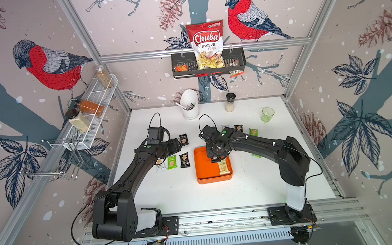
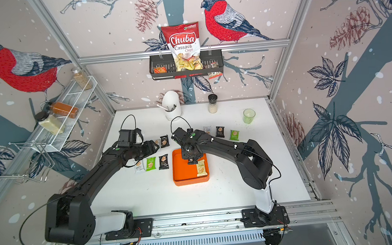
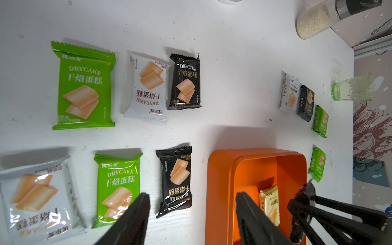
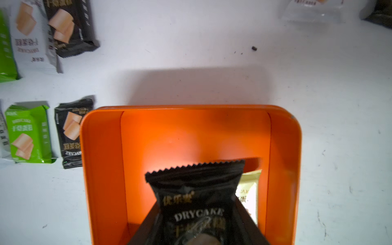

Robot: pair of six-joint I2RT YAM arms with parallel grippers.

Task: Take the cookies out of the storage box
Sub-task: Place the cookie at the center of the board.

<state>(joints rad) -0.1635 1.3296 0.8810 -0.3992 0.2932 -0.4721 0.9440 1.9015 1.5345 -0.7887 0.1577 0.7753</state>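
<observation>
Right claw (image 1: 216, 160): clamped on a black cookie packet (image 4: 195, 203) over the far right part of the storage box (image 1: 201, 175).
Left claw (image 3: 192, 199): jaws wide apart with nothing between them, hovering above the desk (image 1: 172, 196) just left of the box.
Inside the box: one cream cookie packet (image 1: 225, 168), flat in the near right corner.
Left of the box: six loose packets (image 3: 83, 84) in two rows — white, green, black.
Right of the box: four more packets (image 3: 290, 93) on the desk, toward the far side.
</observation>
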